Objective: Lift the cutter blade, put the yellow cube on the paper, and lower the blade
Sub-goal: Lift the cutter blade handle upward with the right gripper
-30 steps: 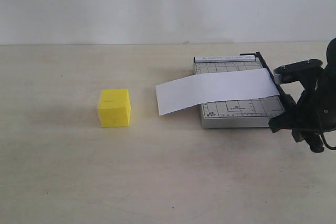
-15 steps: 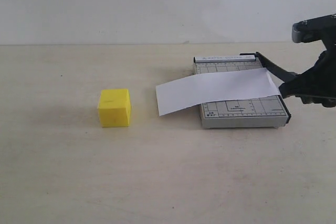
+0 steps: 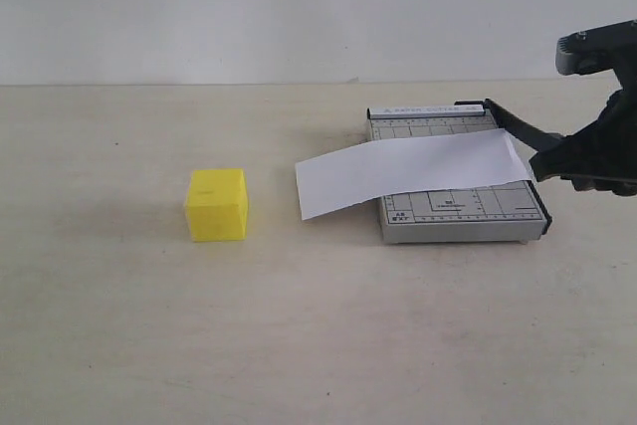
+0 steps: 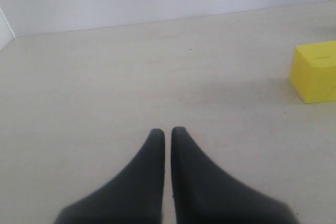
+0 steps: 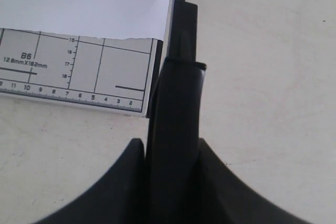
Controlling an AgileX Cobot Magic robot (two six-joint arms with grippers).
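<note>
Beside the grey board [image 3: 453, 210], right gripper [image 5: 172, 153] clamps the raised cutter blade [image 3: 518, 124]; left gripper [image 4: 168, 132] closed, empty; paper [image 3: 408, 171] spans board.

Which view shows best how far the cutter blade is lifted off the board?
The exterior view: the cutter blade slants up from its hinge on the board to the right end effector. The right wrist view shows only the handle end, clamped close-up, so tilt is hard to read. The left wrist view misses it.
</note>
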